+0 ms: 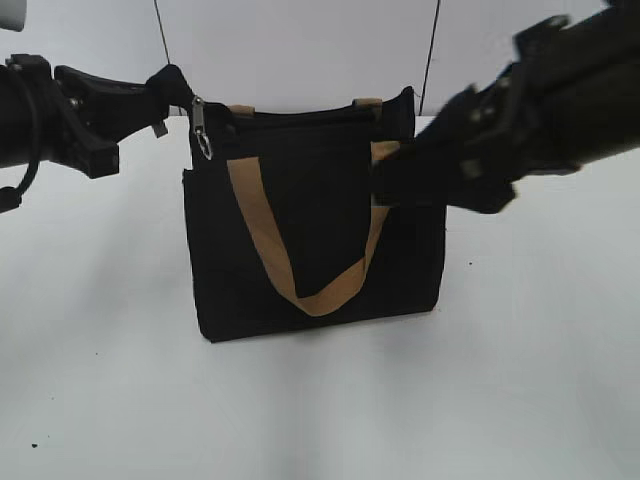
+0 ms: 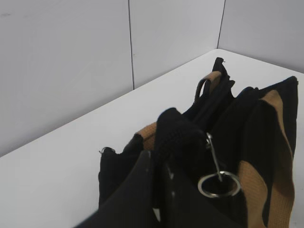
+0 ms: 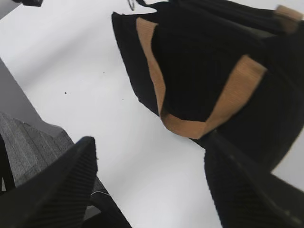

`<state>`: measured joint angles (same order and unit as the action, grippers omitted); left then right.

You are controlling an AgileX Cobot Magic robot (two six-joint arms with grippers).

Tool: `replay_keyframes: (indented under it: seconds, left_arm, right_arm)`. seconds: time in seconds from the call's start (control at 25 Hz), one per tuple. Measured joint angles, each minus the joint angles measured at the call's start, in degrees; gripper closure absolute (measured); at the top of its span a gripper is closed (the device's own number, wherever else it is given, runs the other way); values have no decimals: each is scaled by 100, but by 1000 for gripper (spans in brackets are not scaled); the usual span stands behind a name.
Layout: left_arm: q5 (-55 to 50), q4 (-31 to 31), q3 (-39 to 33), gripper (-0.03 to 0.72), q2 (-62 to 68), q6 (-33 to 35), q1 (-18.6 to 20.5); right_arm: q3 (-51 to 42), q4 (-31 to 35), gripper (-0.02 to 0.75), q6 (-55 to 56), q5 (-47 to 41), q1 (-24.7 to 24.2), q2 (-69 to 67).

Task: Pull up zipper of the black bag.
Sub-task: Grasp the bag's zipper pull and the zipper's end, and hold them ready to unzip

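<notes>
The black bag [image 1: 310, 230] stands upright on the white table, with tan handles [image 1: 262, 235]. The zipper [image 1: 203, 130], a silvery slider with a ring pull, hangs at the bag's top left corner. My left gripper [image 1: 170, 85] is shut on a black fabric tab at that corner, right beside the slider. In the left wrist view the ring [image 2: 219, 184] hangs just right of the shut jaws [image 2: 159, 159], and the bag [image 2: 223, 118] stretches away. My right gripper [image 1: 400, 185] is open and empty in front of the bag's right side. The right wrist view shows its jaws [image 3: 149, 142] spread wide before the bag [image 3: 199, 71].
The white table [image 1: 320, 400] runs out to the front and both sides of the bag. A grey panelled wall [image 2: 71, 61] stands close behind. The table's edge and a dark floor area [image 3: 28, 137] show at the lower left of the right wrist view.
</notes>
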<state>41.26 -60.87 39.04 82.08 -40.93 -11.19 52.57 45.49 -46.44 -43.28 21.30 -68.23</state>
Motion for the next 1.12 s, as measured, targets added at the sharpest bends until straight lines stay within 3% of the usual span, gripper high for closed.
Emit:
replay_keyframes:
  seconds: [0.12,0.36,0.76,1.12]
  left_arm:
    - [-12,5,0,688,0,-2,0]
    - [-24,11,0,688,0,-13,0]
    - [-34,11,74,688,0,-18,0]
    - [-34,11,80,688,0,-18,0]
  right_arm:
    - [288,-84,197,0,333,628,-652]
    - [998,-101,197,-330,959,1411,-1865]
    - [1388,264,210,-1101,2115,1882,-2821]
    - [1714,818,444,-1107,2414,1882,-3241]
